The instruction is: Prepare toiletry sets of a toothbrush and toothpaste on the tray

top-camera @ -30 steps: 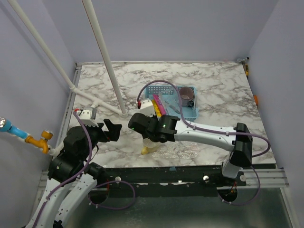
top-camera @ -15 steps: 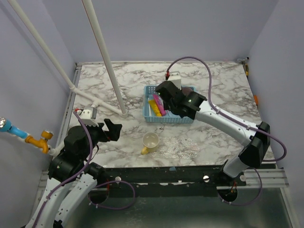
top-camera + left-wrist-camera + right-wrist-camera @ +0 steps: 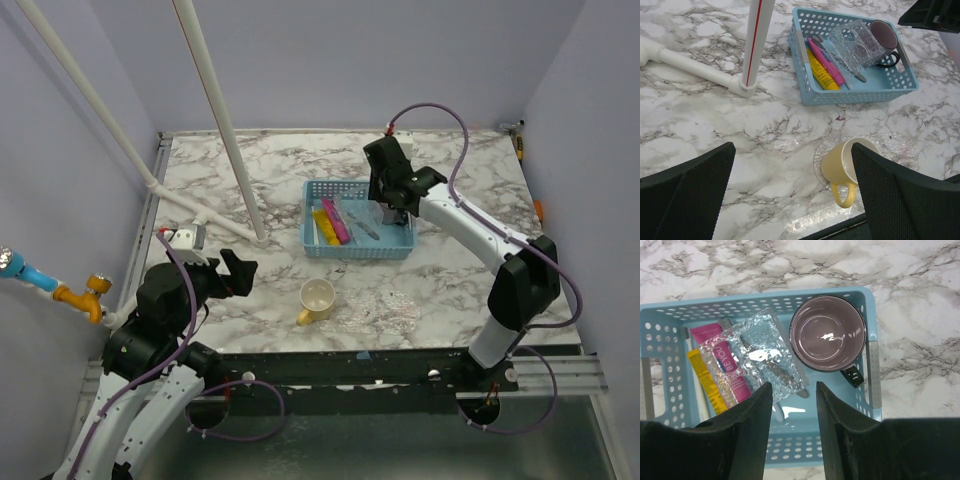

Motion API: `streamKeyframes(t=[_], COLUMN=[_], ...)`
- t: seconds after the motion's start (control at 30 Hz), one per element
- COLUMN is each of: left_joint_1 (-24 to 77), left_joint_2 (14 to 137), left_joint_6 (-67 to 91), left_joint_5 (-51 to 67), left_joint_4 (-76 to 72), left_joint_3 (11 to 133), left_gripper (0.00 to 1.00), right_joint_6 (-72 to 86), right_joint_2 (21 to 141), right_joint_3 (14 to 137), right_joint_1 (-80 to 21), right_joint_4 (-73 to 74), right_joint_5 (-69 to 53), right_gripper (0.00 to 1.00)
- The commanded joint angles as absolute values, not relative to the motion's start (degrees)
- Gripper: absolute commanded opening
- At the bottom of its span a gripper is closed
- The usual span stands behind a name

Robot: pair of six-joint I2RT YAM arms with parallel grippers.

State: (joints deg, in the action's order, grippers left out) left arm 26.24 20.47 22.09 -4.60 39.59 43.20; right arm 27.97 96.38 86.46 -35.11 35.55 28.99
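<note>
The right gripper (image 3: 794, 390) hangs above the light-blue perforated plastic basket (image 3: 740, 297), fingers apart and empty. The left gripper (image 3: 794, 160), well left of the basket, is likewise parted.

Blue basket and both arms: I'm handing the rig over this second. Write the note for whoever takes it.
Left gripper: open, empty, over the near left of the table.
Right gripper: open, empty, above the blue basket.
In the basket: pink tube, yellow tube, grey brush, pale brush, purple mug, and a clear textured piece lying over the tubes.
Clear tray lies on the table, yellow mug at its left end.
Done: no set on the tray yet.
Left: place a tube and a brush per set on it.
</note>
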Motion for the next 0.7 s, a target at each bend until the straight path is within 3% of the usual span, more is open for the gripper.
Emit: streamKeyframes(t=[0.0, 0.67], left_joint_1=[25.92, 25.93], left_joint_2=[20.95, 20.91], left_joint_6=[22.32, 22.06], left_joint_5=[-5.61, -5.16], left_joint_4=[40.52, 40.3], left_joint_3=[43.15, 43.15], left_gripper=[0.99, 0.99], right_joint_6=[29.27, 32.64], right_joint_2=[101.13, 114.86], right_joint_3=[88.86, 98.01], right_joint_1=[-32.02, -26.9], right_joint_4=[32.09, 31.29], right_joint_5=[25.05, 22.72], right_gripper=[0.44, 0.44])
